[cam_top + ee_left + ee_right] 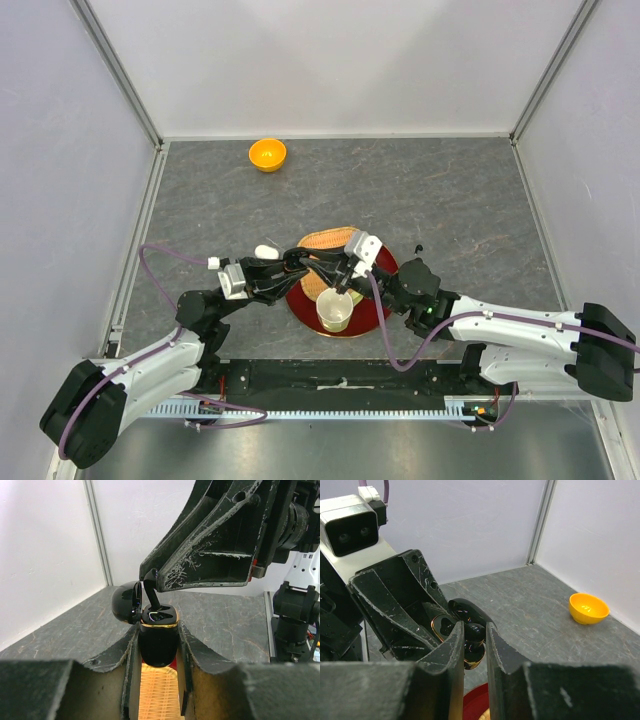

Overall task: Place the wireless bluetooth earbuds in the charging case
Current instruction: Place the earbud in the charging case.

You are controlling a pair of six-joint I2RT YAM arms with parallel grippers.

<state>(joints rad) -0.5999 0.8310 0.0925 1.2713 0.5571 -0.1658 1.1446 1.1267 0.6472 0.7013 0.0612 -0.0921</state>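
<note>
The charging case (158, 645) is glossy black with a gold rim, and its lid (127, 602) is swung open to the back. My left gripper (158, 630) is shut on its body and holds it upright above the woven mat. My right gripper (475, 630) is shut on a black earbud (477, 634). It holds the earbud right at the case's open top (442, 626). In the left wrist view the earbud (151, 589) hangs from the right fingertips (165, 575), with its lower end at the case's wells. In the top view both grippers (300, 262) (343, 268) meet over the plate.
A red plate (377, 312) lies below the grippers. On it are a woven mat (325, 241) and a pale cup (335, 312). An orange bowl (267, 154) stands at the back left. A small white object (265, 251) and a small black bit (417, 248) lie on the table beside the plate.
</note>
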